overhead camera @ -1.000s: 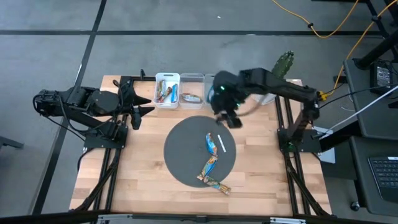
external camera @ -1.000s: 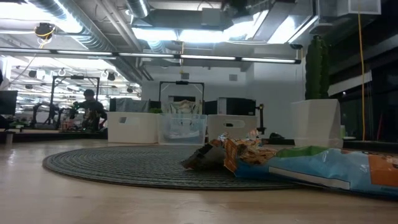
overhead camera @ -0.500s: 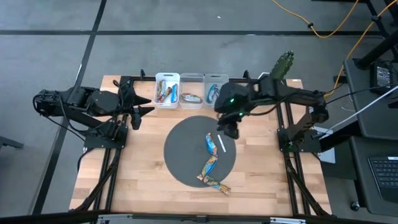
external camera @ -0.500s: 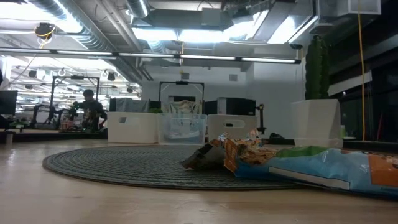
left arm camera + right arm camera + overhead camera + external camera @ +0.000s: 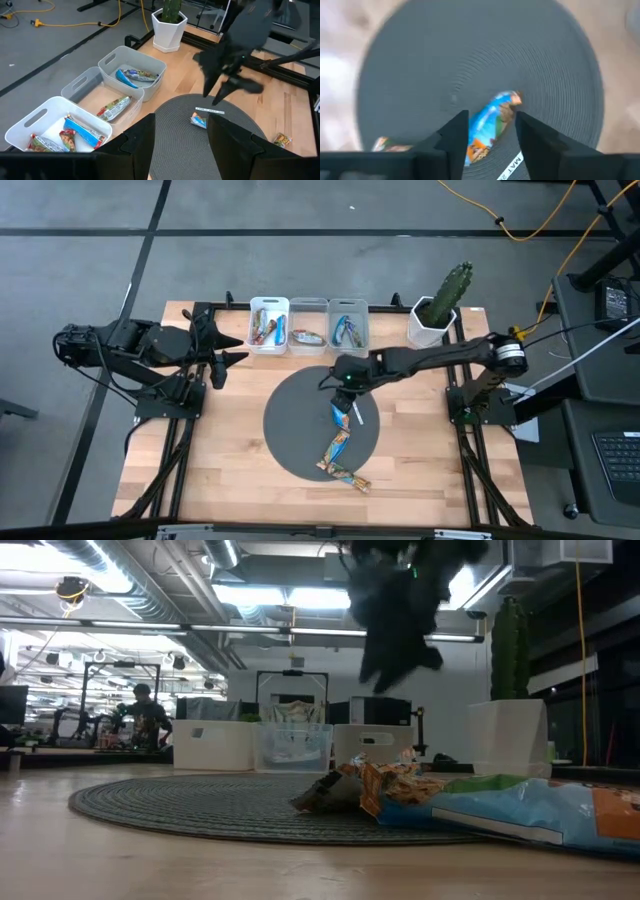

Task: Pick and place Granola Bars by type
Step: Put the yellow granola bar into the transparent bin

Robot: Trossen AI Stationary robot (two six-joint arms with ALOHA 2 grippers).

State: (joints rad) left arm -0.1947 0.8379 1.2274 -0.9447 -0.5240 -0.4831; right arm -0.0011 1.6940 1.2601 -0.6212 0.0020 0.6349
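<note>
The right gripper (image 5: 345,388) hangs open just above the blue bar (image 5: 338,412) on the round mat (image 5: 290,430). The risk, I think — the white stick (image 5: 355,411) lies just beside, so the fingers may catch it too. I count three bars on the mat and three bins (image 5: 307,308). The left gripper (image 5: 228,358) waits open at the table's left.

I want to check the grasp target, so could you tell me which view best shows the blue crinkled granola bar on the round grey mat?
The right wrist view: the blue crinkled granola bar lies unobstructed between the open right pincer fingers. The high view shows it small under the arm, the left wrist view distant; in the low view I cannot pick it out.
</note>
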